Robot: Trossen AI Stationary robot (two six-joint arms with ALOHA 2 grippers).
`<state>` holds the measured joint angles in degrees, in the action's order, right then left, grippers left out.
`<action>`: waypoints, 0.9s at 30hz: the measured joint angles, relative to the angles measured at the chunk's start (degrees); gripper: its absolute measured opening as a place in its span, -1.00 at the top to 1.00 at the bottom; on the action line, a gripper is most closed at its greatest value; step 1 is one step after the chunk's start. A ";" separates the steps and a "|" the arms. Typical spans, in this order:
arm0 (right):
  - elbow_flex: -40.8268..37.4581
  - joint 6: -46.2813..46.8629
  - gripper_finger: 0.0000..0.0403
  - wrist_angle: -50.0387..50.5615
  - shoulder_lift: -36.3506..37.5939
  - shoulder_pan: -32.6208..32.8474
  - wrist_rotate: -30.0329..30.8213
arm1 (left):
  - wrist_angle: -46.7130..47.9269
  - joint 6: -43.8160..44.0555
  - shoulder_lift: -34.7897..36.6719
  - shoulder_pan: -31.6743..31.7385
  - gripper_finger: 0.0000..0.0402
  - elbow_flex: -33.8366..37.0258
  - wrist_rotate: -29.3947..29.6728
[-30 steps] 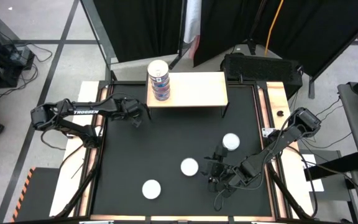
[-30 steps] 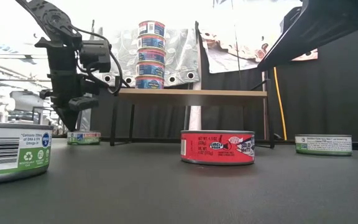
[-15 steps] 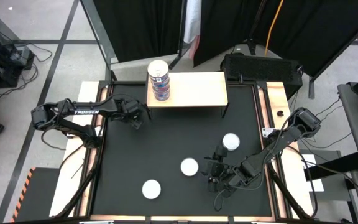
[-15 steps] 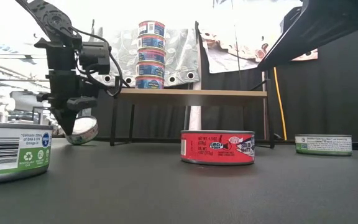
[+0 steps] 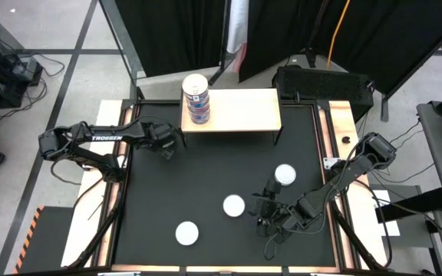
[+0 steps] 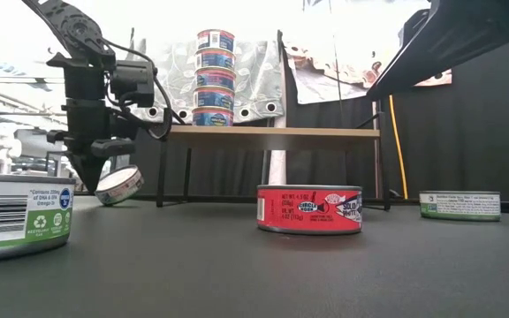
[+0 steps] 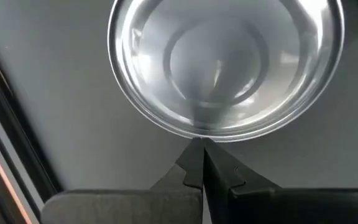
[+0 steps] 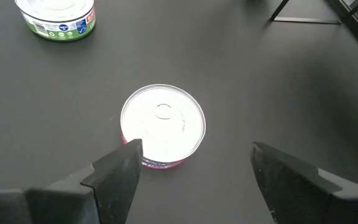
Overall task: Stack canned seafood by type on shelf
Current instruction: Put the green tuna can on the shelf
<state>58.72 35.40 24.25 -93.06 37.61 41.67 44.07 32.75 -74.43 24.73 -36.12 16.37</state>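
A stack of blue-labelled tins (image 5: 196,98) stands on the left end of the light wood shelf (image 5: 244,111). My left gripper (image 6: 91,181) is shut, with its tips at a green-white tin (image 6: 119,184) that stands tilted near the shelf's left legs. In the high view this tin is hidden under the gripper (image 5: 169,149). My right gripper (image 8: 191,168) hangs open above and just short of a red tin (image 8: 162,127) that lies flat on the table's near middle (image 5: 234,205). Two more green-white tins (image 5: 285,175) (image 5: 187,233) lie flat. My left gripper comes steeply from above, its shut fingertips (image 7: 197,163) against the tilted tin's rim (image 7: 194,134) on the side nearest the wrist. The tin's silvery round face (image 7: 225,56) is turned up toward the wrist. Its lower edge (image 6: 102,200) stays at the table and the opposite edge is raised.
The black table has raised side rails (image 5: 121,184). The shelf's thin dark legs (image 6: 160,168) stand close behind the tilted tin. The right part of the shelf top (image 5: 252,107) is bare.
The green-white tin at my left gripper lay flat on the table a second ago. It has since tipped up onto one edge, more steeply from frame to frame. The other tins and my right gripper have kept still.
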 joint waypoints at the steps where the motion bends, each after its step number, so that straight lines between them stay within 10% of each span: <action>1: 0.00 0.00 -0.45 0.00 0.00 0.02 0.00 | -0.02 -0.02 0.00 0.00 1.00 0.00 0.26; 27: 0.00 0.42 -0.45 -0.02 0.02 0.02 -1.49 | -4.10 2.50 0.04 -0.90 1.00 4.37 1.63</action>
<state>58.72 35.81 24.23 -93.03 37.63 40.18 39.97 35.25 -74.39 23.83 -31.75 18.00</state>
